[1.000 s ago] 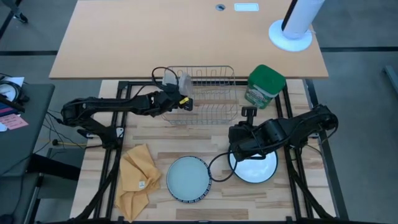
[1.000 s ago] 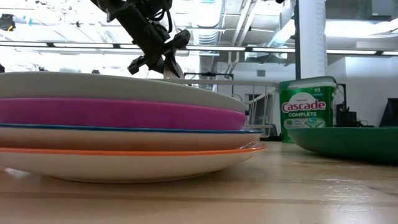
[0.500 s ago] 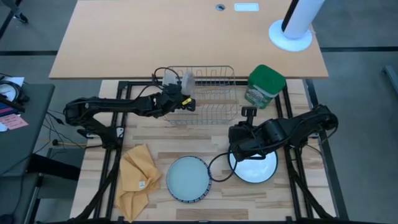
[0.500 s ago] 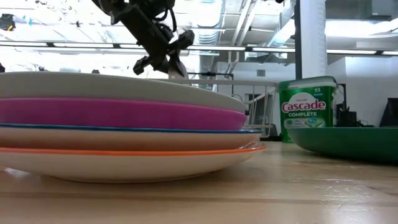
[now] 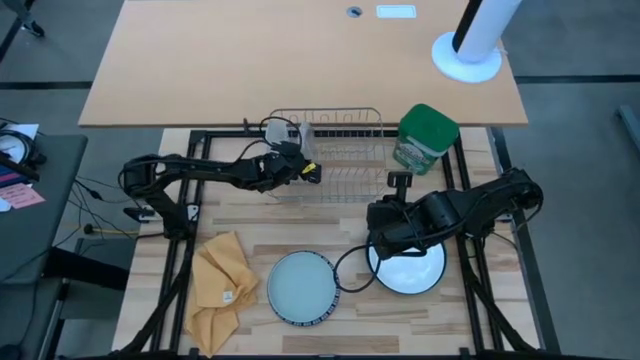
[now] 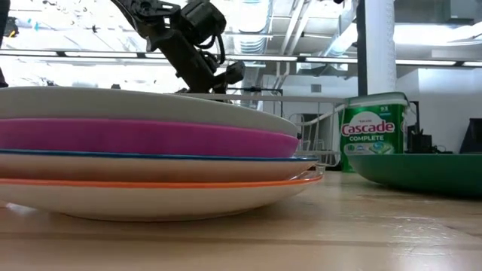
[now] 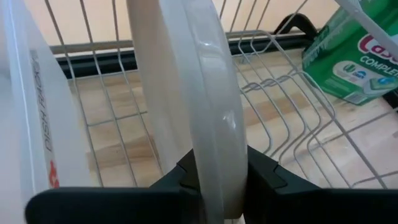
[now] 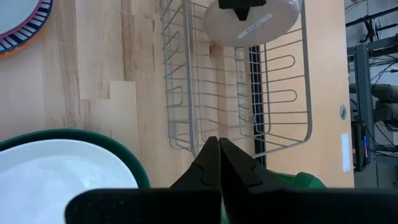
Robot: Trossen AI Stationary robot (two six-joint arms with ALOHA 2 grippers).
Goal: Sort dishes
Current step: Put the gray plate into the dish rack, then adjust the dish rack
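Note:
A small grey plate (image 7: 205, 93) stands on edge over the wire dish rack (image 5: 340, 160), held by my left gripper (image 5: 305, 166), which reaches in from the table's left. In the low view the plate is hidden behind the stack. Near the front edge lies a stack of plates (image 5: 300, 287): grey on top, then magenta (image 6: 151, 138), then patterned ones with orange rims. My right gripper (image 8: 219, 155) is shut on nothing and hovers over a white plate with a dark green rim (image 5: 408, 270), which lies flat on the table. My left gripper pinches the small grey plate's rim (image 7: 217, 158) between its two fingers (image 7: 186, 180), one on each face. The fingers come slanting down from the table's left. The plate stands upright on edge above the rack's wires. The gripper hides its lowest edge, so I cannot tell whether it rests on the rack.
A frosted white container (image 7: 31, 124) stands at the rack's left end, close beside the held plate. A green canister (image 5: 425, 138) stands right of the rack. A yellow cloth (image 5: 222, 282) lies at the front left. Behind the rack is a bare tan tabletop (image 5: 250, 60).
My left gripper has gone down and a little toward the table's right with the grey plate, bringing it lower into the rack. The plate has stayed upright on edge.

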